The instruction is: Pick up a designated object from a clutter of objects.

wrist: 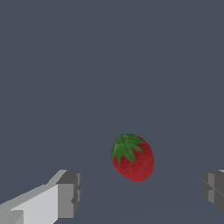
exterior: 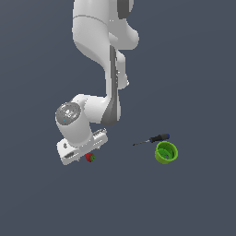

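The designated object is a small red strawberry (wrist: 132, 158) with a green leafy top, lying on the grey floor. In the wrist view it sits between my two grey fingertips (wrist: 69, 194), with a gap to each one. My gripper (wrist: 142, 192) is open, and neither finger touches the fruit. In the exterior view the strawberry (exterior: 90, 157) peeks out just under the white hand (exterior: 82, 147), which hides the fingers. Of the clutter, a dark-handled screwdriver (exterior: 152, 139) and a bright green cup (exterior: 166, 152) show to the exterior view's right.
The white arm (exterior: 103, 50) comes down from the top of the exterior view and bends over the strawberry. The screwdriver and cup lie close together, well apart from the hand.
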